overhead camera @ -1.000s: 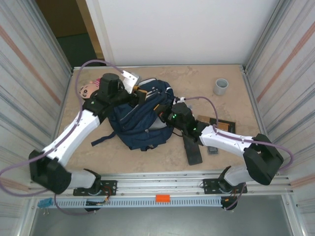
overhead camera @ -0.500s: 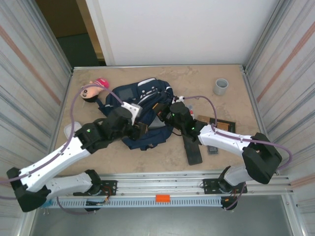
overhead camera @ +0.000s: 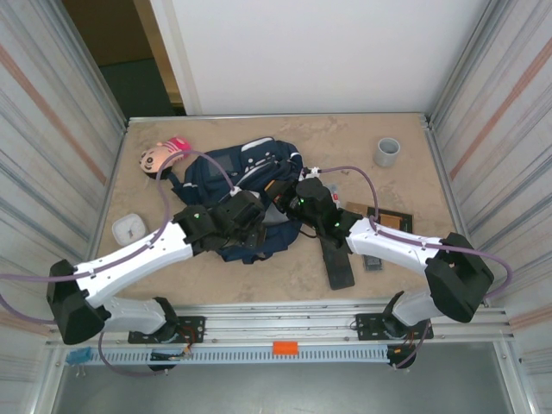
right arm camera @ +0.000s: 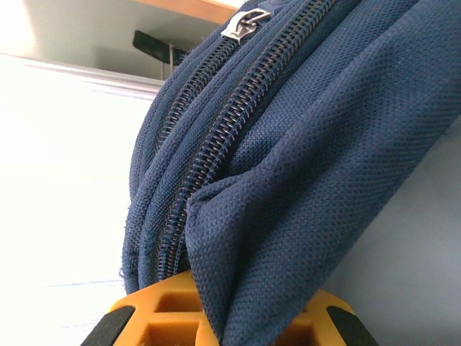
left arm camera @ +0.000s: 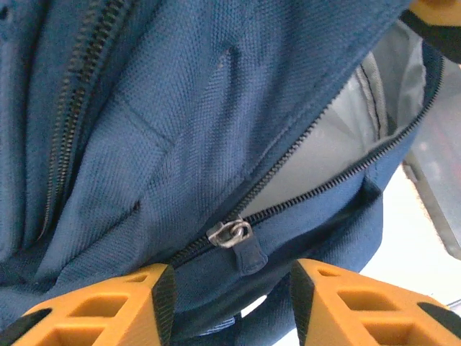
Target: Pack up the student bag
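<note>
Top external view: the student bag (overhead camera: pixel 267 168) lies crumpled on the tan counter (overhead camera: pixel 362 129) in the middle of the frame, with white patches along its upper edge. The left gripper (overhead camera: pixel 250 226) reaches in from the lower left and sits at the bag's lower edge. The right gripper (overhead camera: pixel 289 197) comes in from the lower right and meets the bag's right side. A grey cup (overhead camera: pixel 386 152) stands at the upper right, well apart from the bag. A pink plush toy (overhead camera: pixel 161 156) lies just beside the bag's upper left corner, and a small white object (overhead camera: pixel 129 228) sits at the left. A dark flat case (overhead camera: pixel 338 266) lies below the right gripper.

Left wrist view: the bag's (left arm camera: pixel 180 108) navy fabric covers most of the frame. The left gripper's (left arm camera: pixel 230 303) orange jaws stand spread at the bottom edge, pinching nothing. A metal zipper slider (left arm camera: pixel 230 233) sits just above the gap. The zip gapes toward the upper right, baring grey lining (left arm camera: pixel 331 137).

Right wrist view: the right gripper's (right arm camera: pixel 223 328) jaws are pressed together on a fold of the bag (right arm camera: pixel 302 144) at the bottom. A second metal slider (right arm camera: pixel 245 24) shows at the top.
</note>
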